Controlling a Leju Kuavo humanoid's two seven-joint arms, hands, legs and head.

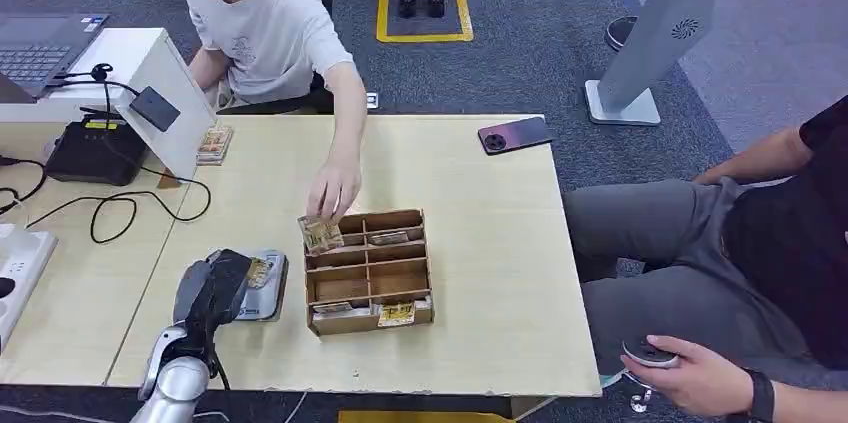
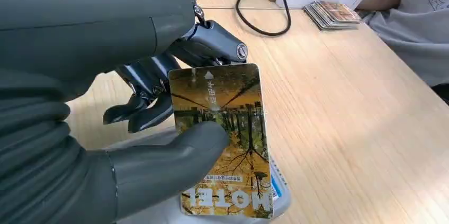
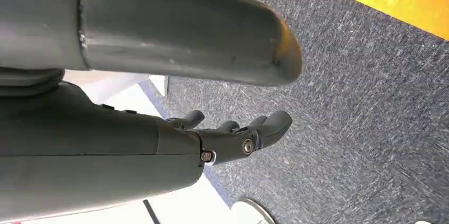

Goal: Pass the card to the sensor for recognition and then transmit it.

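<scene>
A yellow hotel card (image 2: 225, 139) with an autumn-tree picture is pinched between the thumb and the dark fingers (image 2: 153, 91) of my left hand (image 1: 215, 288). In the head view the card (image 1: 258, 272) hovers just over a grey tray (image 1: 268, 305) near the table's front left. The sensor (image 1: 153, 108), a small black pad on a slanted white stand, sits at the far left of the table, well away from the card. My right hand (image 3: 233, 139) hangs beside my body above dark carpet, fingers loosely spread and holding nothing.
A wooden compartment box (image 1: 368, 268) with cards stands right of my left hand. A person across the table holds a card over the box. A card stack (image 1: 214, 143), black box (image 1: 95, 151), cables, phone (image 1: 514, 134) and a seated person at right are nearby.
</scene>
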